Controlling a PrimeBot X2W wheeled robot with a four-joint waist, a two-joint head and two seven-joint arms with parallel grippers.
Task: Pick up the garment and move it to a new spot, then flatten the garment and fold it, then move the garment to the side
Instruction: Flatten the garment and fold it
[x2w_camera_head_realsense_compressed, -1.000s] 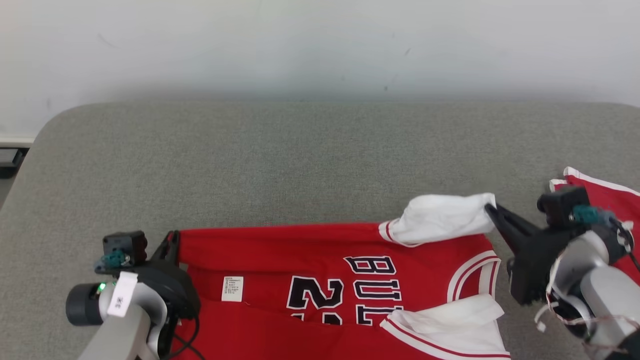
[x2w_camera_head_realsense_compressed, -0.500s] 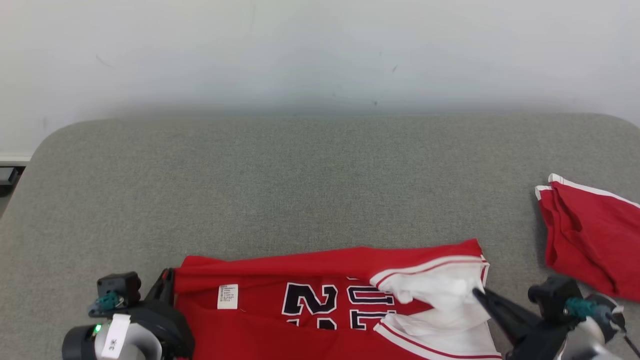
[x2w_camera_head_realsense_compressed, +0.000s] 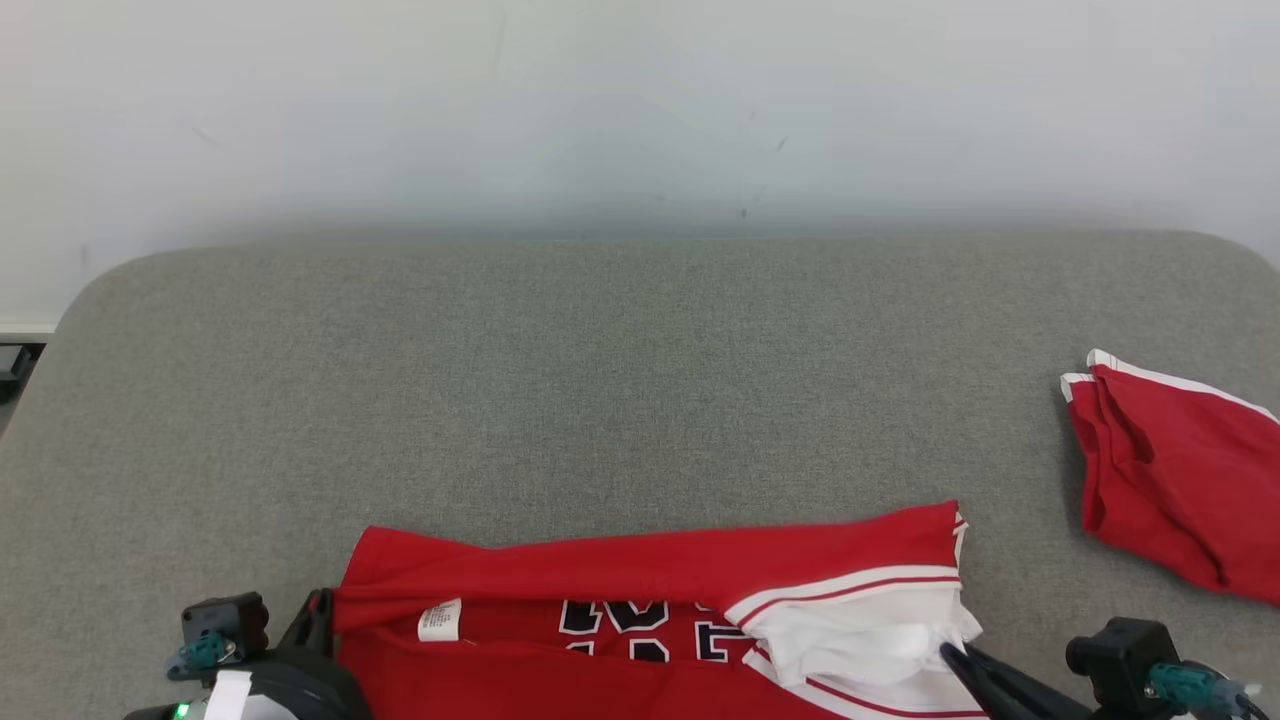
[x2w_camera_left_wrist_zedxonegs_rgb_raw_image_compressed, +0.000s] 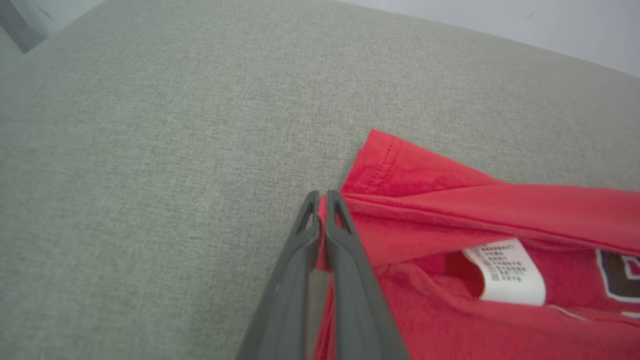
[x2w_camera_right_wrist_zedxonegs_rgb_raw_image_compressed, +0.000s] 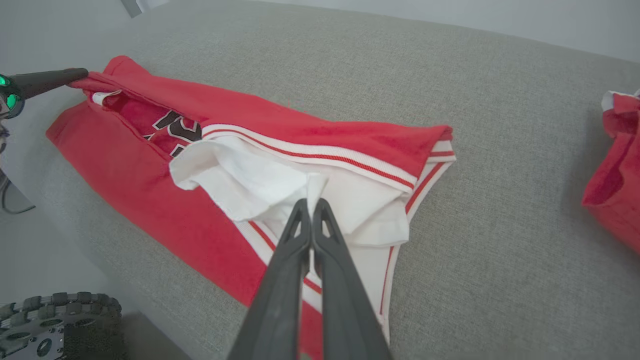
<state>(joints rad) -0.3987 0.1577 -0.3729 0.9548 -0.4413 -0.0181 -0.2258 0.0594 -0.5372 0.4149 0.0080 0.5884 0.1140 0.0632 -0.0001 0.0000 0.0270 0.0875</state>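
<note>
1. Grippers number two: the left gripper (x2w_camera_left_wrist_zedxonegs_rgb_raw_image_compressed: 323, 195), at the lower left of the head view, pinches a red corner of the jersey (x2w_camera_head_realsense_compressed: 640, 560).
2. One jersey lies folded at bottom centre on the grey cushion (x2w_camera_head_realsense_compressed: 600, 380), with one white label (x2w_camera_head_realsense_compressed: 438, 620) showing.
3. Lower right, the right gripper (x2w_camera_right_wrist_zedxonegs_rgb_raw_image_compressed: 312, 202) clamps its white sleeve fabric.
4. One second red garment (x2w_camera_head_realsense_compressed: 1170, 470), possibly shorts, lies at the right edge, well apart.

The grey table (x2w_camera_head_realsense_compressed: 640, 380) lies open behind and left of the jersey (x2w_camera_head_realsense_compressed: 640, 560); a second red garment (x2w_camera_head_realsense_compressed: 1170, 470) occupies the right edge, well apart.
</note>
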